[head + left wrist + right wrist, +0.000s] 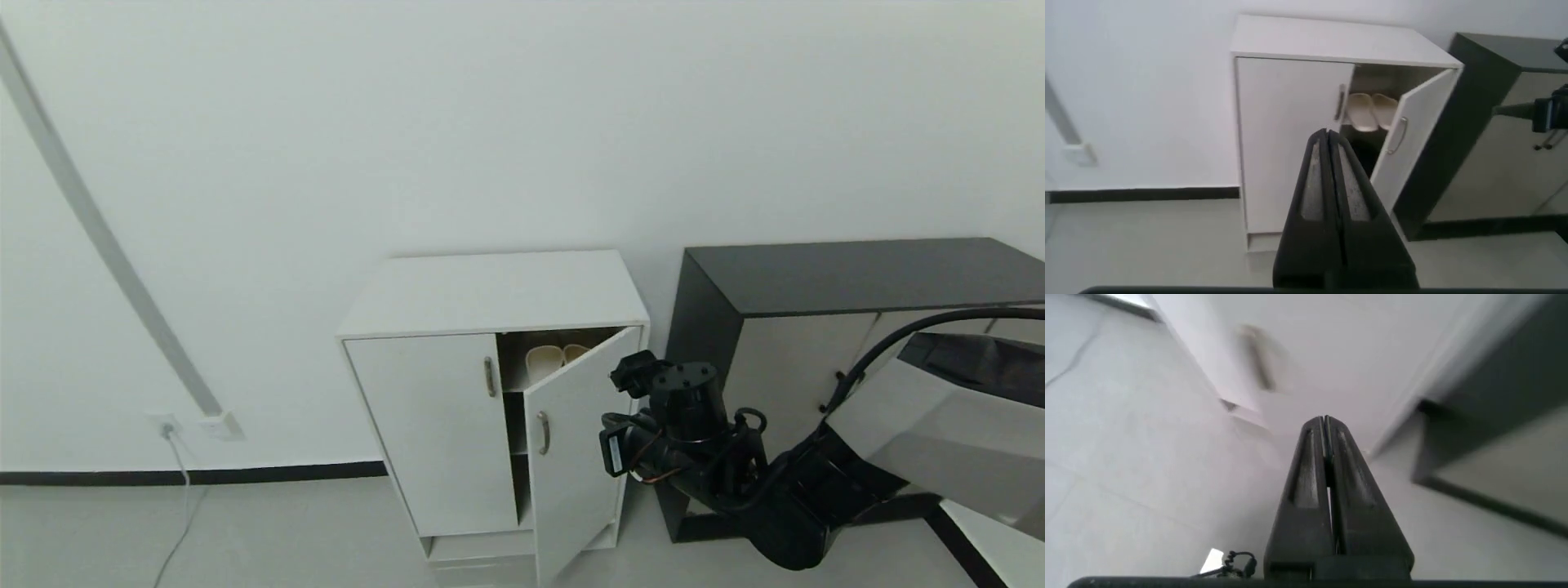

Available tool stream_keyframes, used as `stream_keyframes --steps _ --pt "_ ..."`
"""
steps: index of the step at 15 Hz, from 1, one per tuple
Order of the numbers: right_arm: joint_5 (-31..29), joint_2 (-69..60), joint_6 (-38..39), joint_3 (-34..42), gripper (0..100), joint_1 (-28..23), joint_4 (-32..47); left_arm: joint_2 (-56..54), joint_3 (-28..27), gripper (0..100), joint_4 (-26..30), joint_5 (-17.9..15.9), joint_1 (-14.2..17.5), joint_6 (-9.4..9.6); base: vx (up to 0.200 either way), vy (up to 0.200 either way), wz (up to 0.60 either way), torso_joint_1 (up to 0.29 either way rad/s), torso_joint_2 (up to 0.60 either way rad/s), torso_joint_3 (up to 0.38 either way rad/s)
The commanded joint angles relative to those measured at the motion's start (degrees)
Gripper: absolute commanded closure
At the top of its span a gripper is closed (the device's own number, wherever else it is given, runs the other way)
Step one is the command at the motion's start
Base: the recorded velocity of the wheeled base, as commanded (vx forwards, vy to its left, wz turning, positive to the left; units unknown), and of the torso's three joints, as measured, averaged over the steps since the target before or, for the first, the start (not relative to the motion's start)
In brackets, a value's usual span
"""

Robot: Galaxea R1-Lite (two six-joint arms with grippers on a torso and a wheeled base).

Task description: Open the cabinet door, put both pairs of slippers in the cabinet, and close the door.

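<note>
The white cabinet (490,294) stands against the wall with its left door (433,425) closed and its right door (575,441) swung partly open. A pair of beige slippers (545,359) lies on the upper shelf inside, also visible as the slippers (1362,110) in the left wrist view. My right gripper (627,374) is shut and empty, close to the outer face of the open door toward its hinge side. In the right wrist view the shut right gripper (1325,421) points at the door's blurred handle (1259,366). My left gripper (1328,135) is shut and empty, some way in front of the cabinet (1290,122).
A dark cabinet with grey doors (857,278) stands right beside the white one, behind my right arm. A wall socket with a cable (167,426) sits low on the wall at the left. Bare grey floor (245,531) lies in front.
</note>
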Motion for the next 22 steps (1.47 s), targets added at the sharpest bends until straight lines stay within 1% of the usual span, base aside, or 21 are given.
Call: stream_keyframes --steps 1,2,4,5,9,12,13,16,20,22 --pt "0.46 0.11 0.08 0.65 100 0.04 -0.07 0.08 0.01 100 -0.02 0.01 -0.02 -0.02 0.000 0.000 0.60 0.002 0.01 0.002" --pt "2.13 0.11 -0.01 1.26 100 -0.05 -0.60 0.08 0.01 100 -0.02 0.01 -0.02 -0.02 0.000 0.000 0.00 0.000 0.00 0.000" --pt "3.54 0.73 -0.10 2.23 100 -0.40 -3.32 0.08 0.01 100 -0.02 0.01 -0.02 -0.02 0.000 0.000 0.00 0.000 0.00 0.000" --pt "3.72 1.34 -0.27 2.50 100 -0.84 -4.73 0.08 0.01 100 -0.02 0.01 -0.02 -0.02 0.000 0.000 0.00 0.000 0.00 0.000" --pt "3.89 1.61 -0.45 3.90 100 -1.72 -5.35 0.08 0.01 100 -0.02 0.19 -0.02 -0.02 0.000 0.000 0.00 0.000 0.00 0.000" --pt "4.77 0.46 -0.62 9.17 100 -1.72 -10.09 0.08 0.01 100 -0.02 0.01 -0.02 0.07 0.000 0.000 0.00 0.000 0.00 0.000" --pt "4.86 -0.59 -0.80 11.20 100 -1.72 -10.27 0.08 0.01 100 0.07 -0.08 -0.02 0.25 0.000 0.000 0.00 0.000 0.00 0.000" --pt "4.86 -2.44 -0.80 14.62 100 -1.63 -10.80 0.08 0.01 100 0.07 -0.08 -0.02 0.25 0.200 0.000 0.00 -0.002 0.00 0.001" --pt "4.86 -3.05 -0.89 22.01 100 -1.54 -16.77 0.08 0.01 100 0.07 -0.08 -0.02 0.25 0.200 0.000 0.00 0.004 0.00 0.001" --pt "4.77 -2.88 -0.89 23.59 100 -1.54 -18.44 0.08 0.01 100 -0.02 -0.08 -0.02 0.16 0.200 0.000 0.00 0.000 0.00 0.002"
